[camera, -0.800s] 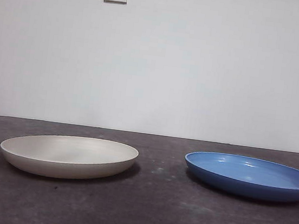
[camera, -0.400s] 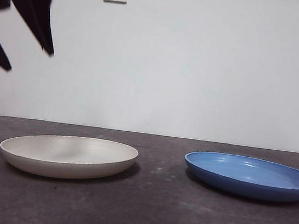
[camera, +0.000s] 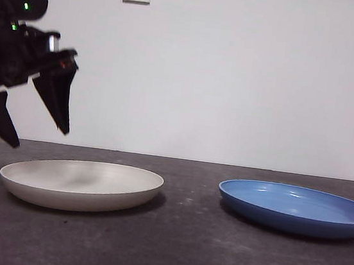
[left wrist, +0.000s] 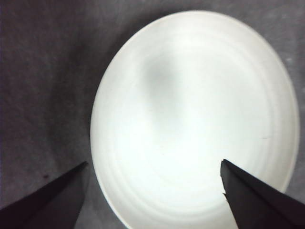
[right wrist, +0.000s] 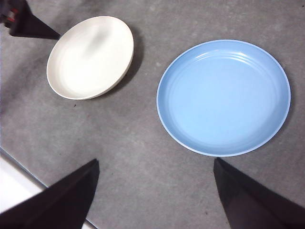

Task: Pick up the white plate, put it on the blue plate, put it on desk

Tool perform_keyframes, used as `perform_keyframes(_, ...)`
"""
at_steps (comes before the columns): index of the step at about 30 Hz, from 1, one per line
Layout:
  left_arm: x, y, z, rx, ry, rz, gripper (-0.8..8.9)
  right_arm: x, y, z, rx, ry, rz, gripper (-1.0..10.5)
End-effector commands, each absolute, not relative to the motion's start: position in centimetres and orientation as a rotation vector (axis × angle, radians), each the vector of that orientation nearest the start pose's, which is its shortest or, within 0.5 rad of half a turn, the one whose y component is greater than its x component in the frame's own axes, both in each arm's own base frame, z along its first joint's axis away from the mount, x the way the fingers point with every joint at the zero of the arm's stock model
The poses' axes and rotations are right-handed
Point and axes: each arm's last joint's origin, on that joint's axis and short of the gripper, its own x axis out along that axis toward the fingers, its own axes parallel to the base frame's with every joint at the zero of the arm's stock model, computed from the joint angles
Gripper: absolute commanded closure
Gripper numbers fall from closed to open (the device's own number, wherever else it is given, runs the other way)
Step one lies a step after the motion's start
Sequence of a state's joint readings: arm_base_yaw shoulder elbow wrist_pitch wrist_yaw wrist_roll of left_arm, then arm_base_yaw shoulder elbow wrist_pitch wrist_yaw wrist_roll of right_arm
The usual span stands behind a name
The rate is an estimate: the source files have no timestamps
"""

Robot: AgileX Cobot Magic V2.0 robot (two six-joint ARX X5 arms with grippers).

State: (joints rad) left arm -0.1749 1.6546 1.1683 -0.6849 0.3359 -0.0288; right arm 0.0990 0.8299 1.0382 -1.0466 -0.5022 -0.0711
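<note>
Left gripper hovers above the white plate's outer edge, jaws spread, holding nothing. Blue plate rests apart on the desk. Right gripper, jaws spread, waits high above.

Bare desk between white plate and blue plate, plates well apart

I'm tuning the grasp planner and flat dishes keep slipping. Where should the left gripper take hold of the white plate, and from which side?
Probably the rim: the white plate lies flat on the desk, shallow, with only its low curved edge raised. The open left gripper hangs above the edge farthest from the blue plate, so descend there with one jaw inside the rim and one outside.
</note>
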Motion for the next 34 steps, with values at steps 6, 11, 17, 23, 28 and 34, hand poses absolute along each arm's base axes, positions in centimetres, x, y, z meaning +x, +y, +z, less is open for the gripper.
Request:
perform_keyframes(6, 33.5, -6.9, 19.6, -0.124, 1.199, -0.425, 3.8, 13.0, 2.8, 34.5, 0.106, 0.791, 0.6, 5.6)
perform_keyframes(11, 33.8, -6.8, 19.4, -0.1, 1.185, -0.392, 3.8, 13.0, 2.8, 34.5, 0.106, 0.791, 0.6, 5.6)
perform_keyframes(17, 33.9, -6.6, 19.0, -0.099, 1.2, -0.379, 3.88, 13.0, 2.8, 34.5, 0.106, 0.791, 0.6, 5.6)
perform_keyframes(23, 34.1, -6.7, 18.1, -0.103, 1.234, -0.378, 4.17, 13.0, 2.8, 34.5, 0.106, 0.791, 0.599, 5.6)
perform_keyframes(28, 34.1, -6.7, 18.0, -0.105, 1.236, -0.376, 5.33, 13.0, 2.8, 34.5, 0.105, 0.785, 0.6, 5.6)
perform_keyframes(34, 34.1, -6.7, 18.0, -0.11, 1.238, -0.373, 7.41, 13.0, 2.8, 34.5, 0.104, 0.783, 0.599, 5.6)
